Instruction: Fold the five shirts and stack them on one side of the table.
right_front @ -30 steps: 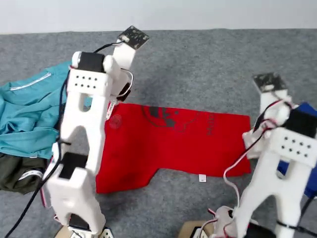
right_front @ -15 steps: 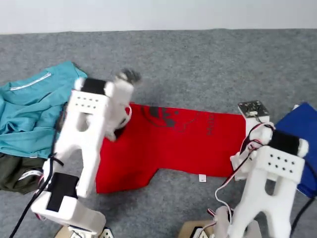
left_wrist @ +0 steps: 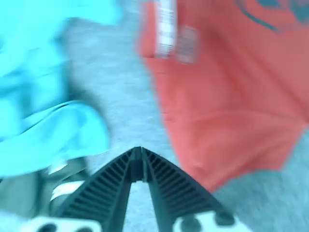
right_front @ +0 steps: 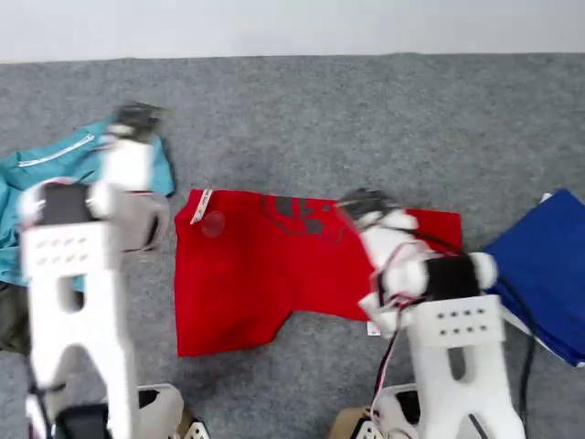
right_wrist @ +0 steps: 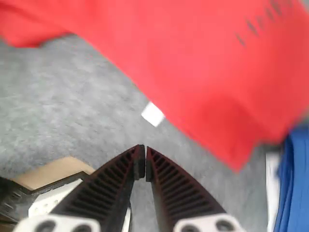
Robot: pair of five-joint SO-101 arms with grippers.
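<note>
you have a red printed cotton shirt (right_front: 274, 265) lying flat mid-table, a crumpled teal shirt (right_front: 55, 165) left of it, a blue shirt (right_front: 548, 265) right. your left claw (left_wrist: 141, 153) and right claw (right_wrist: 142, 151) are clenched, empty.

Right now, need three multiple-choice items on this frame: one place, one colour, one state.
1. The blue shirt lies:
A) at the table's left end
B) right of the red shirt
C) in a gripper

2. The table cover is:
A) grey
B) green
C) white

3. The right gripper has:
A) fingers wide open
B) fingers clamped on cloth
C) fingers shut, empty

Answers:
1 B: the high view shows it past the red shirt's right edge.
2 A: it is grey all round the shirts.
3 C: the right wrist view shows the fingers meeting over bare cover.
</note>
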